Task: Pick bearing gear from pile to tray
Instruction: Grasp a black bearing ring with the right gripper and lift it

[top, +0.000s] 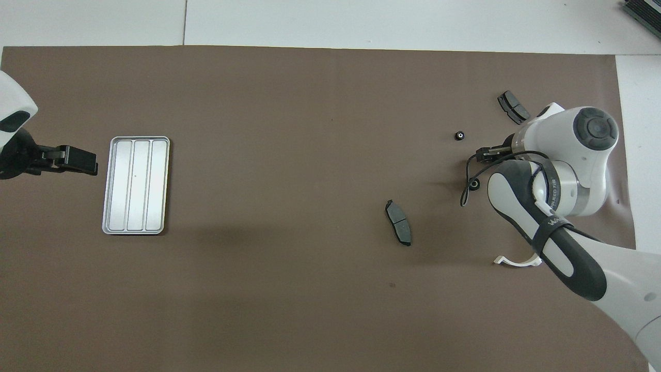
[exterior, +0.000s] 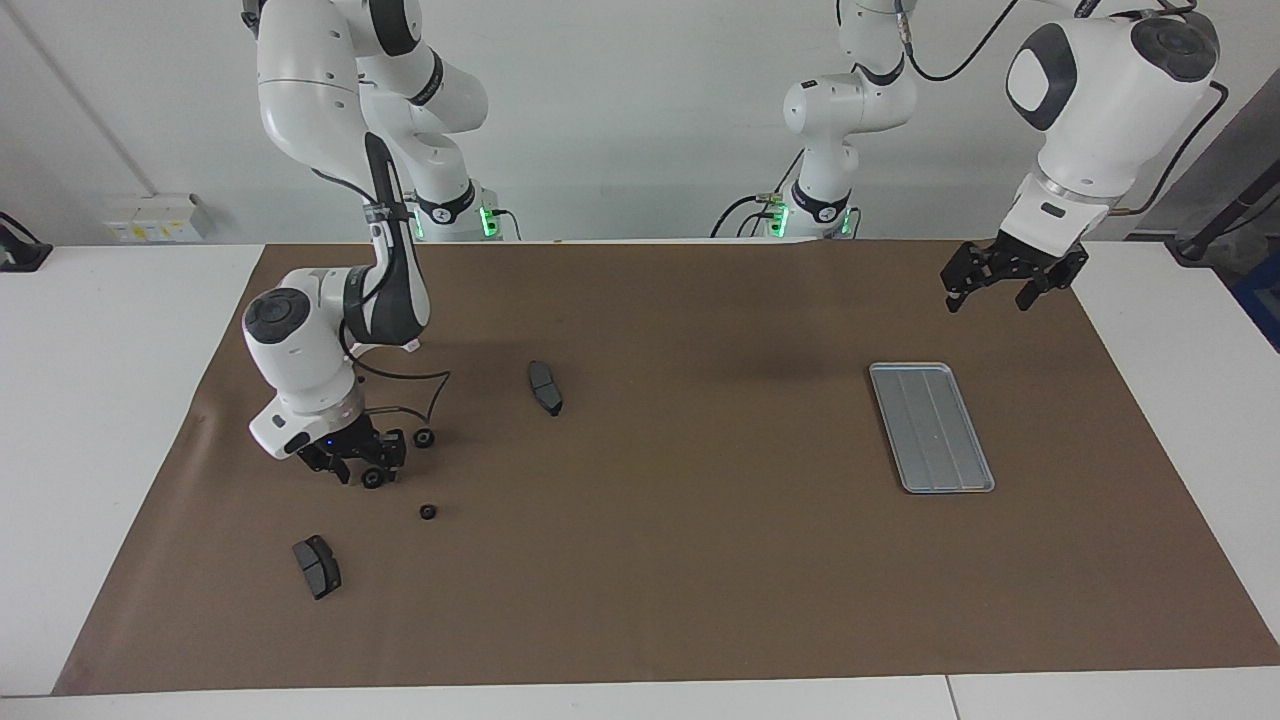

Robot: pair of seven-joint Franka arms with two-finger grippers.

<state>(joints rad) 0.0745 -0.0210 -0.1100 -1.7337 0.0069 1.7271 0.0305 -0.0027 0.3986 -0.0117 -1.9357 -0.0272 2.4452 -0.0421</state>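
Note:
Three small black bearing gears lie on the brown mat toward the right arm's end. My right gripper (exterior: 366,468) is down at the mat on the middle gear (exterior: 372,479), which shows at its tips. Another gear (exterior: 424,437) lies just beside it, nearer the robots, and the third gear (exterior: 427,512) lies farther out (top: 459,135). The overhead view shows the right gripper (top: 484,153) covering its gear. The silver tray (exterior: 931,427) lies at the left arm's end (top: 136,185). My left gripper (exterior: 1003,281) hangs open and waiting above the mat near the tray.
Two dark brake pads lie on the mat: one (exterior: 545,387) toward the middle, one (exterior: 317,566) farther from the robots than the gears. A white half-ring bracket (top: 516,261) shows partly under the right arm. The mat's edge is wrinkled near the right arm.

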